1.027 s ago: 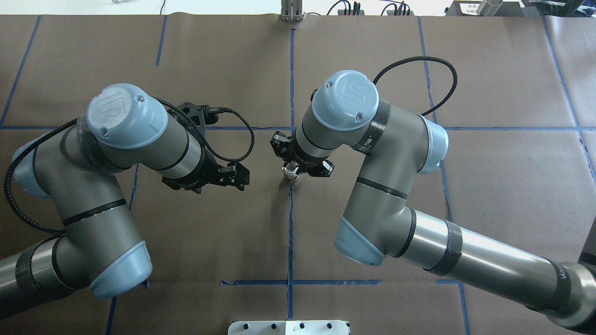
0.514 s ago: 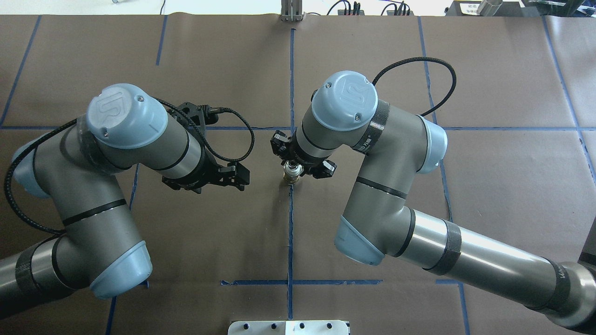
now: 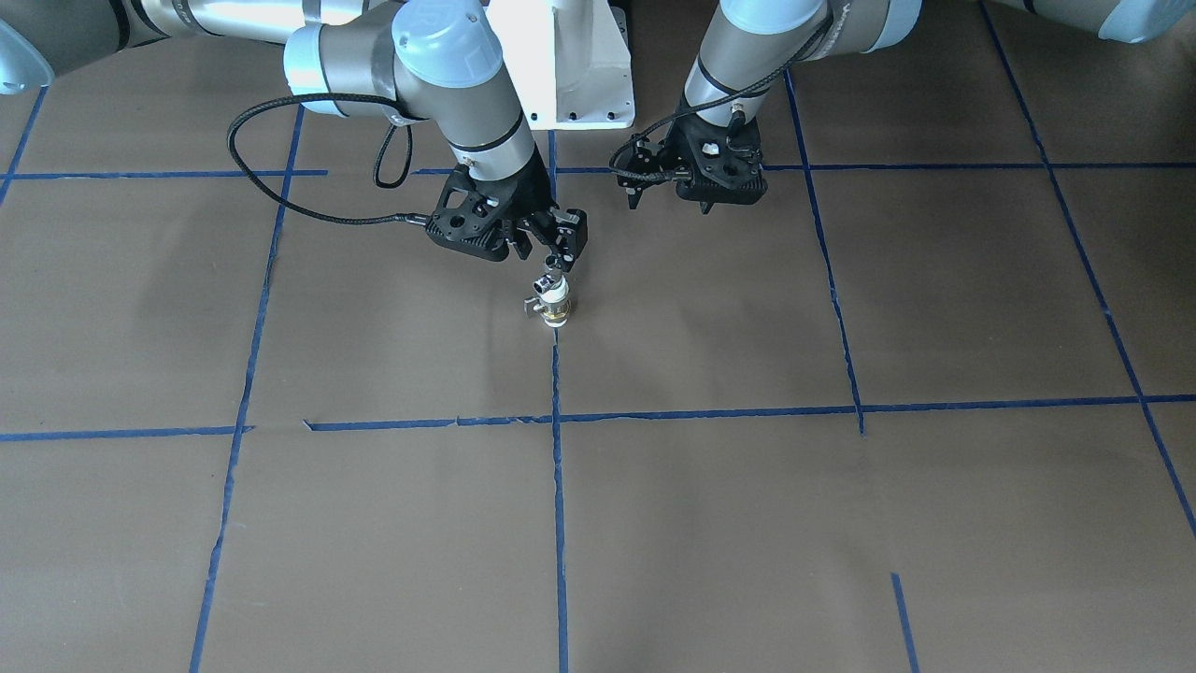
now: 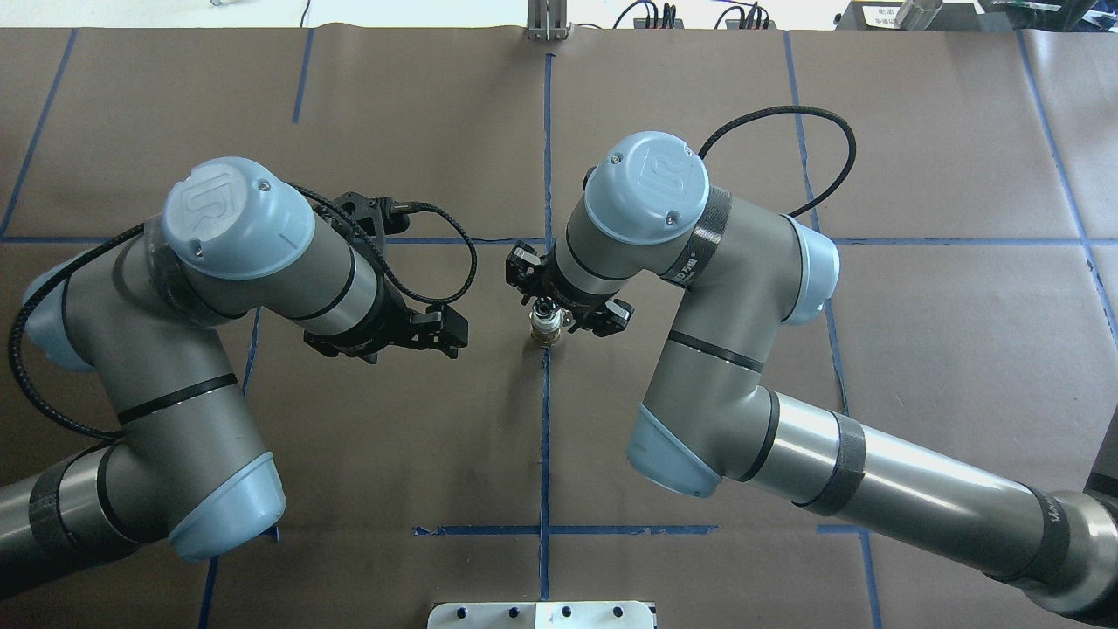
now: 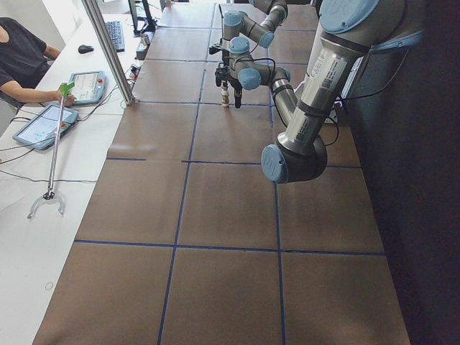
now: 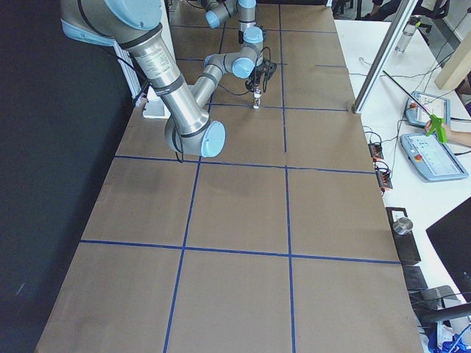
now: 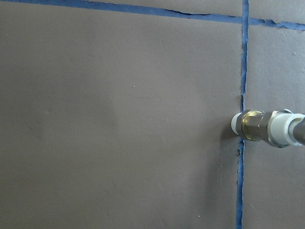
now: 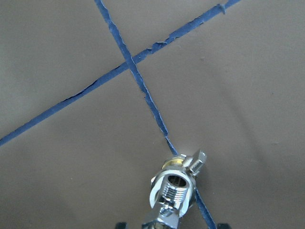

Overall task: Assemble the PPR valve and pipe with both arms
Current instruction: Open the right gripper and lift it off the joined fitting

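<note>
The PPR valve point(image 3: 558, 311) stands upright on the blue tape line at mid-table, with white ends, a brass middle and a small grey side lever point(image 8: 198, 161). The chrome pipe point(image 3: 545, 283) sits on top of it, its open threaded end point(image 8: 172, 187) facing up. My right gripper point(image 3: 553, 260) comes down from above and is opening to let go of the pipe. The stack also shows in the overhead view point(image 4: 546, 332). My left gripper point(image 3: 668, 201) hovers open and empty beside it, a hand's width away. The left wrist view shows the valve point(image 7: 264, 128) at its right edge.
The table is covered in brown paper point(image 4: 786, 131) with a grid of blue tape lines point(image 4: 545, 437). The robot's white pedestal point(image 3: 565, 65) stands at the near table edge. Operators' tablets point(image 5: 50, 122) and a post point(image 5: 108, 50) stand along the far side.
My right gripper has opened wider over the stack. The left arm and the valve have not moved.
</note>
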Action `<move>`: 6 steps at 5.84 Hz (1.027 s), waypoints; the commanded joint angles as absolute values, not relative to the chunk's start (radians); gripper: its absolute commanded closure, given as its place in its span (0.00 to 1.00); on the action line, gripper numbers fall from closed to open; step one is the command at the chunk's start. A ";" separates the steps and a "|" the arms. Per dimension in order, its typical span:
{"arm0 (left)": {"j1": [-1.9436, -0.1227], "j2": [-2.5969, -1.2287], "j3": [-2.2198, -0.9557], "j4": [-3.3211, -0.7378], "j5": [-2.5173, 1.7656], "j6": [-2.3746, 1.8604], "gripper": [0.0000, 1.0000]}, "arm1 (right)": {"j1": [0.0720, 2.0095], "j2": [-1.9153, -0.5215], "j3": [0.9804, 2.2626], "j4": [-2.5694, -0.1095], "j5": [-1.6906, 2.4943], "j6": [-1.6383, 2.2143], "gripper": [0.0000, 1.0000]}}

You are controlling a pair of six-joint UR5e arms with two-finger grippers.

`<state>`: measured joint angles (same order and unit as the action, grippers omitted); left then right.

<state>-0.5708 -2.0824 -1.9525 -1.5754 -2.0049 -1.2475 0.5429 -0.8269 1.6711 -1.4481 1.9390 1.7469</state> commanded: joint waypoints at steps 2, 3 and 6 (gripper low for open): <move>-0.584 -2.065 -1.963 -1.575 -2.006 -1.238 0.00 | 0.623 -1.029 1.945 -1.450 1.969 1.743 0.00; -0.603 -2.037 -1.977 -1.575 -2.013 -1.233 0.00 | 0.638 -1.192 2.070 -1.448 1.973 1.729 0.00; -0.636 -1.880 -2.034 -1.575 -2.013 -1.038 0.00 | 0.797 -1.533 2.122 -1.436 1.983 1.203 0.00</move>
<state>-0.6242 -1.9312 -2.0229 -1.5754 -2.0125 -1.1158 0.7345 -1.4401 2.1182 -1.4378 1.9827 1.3856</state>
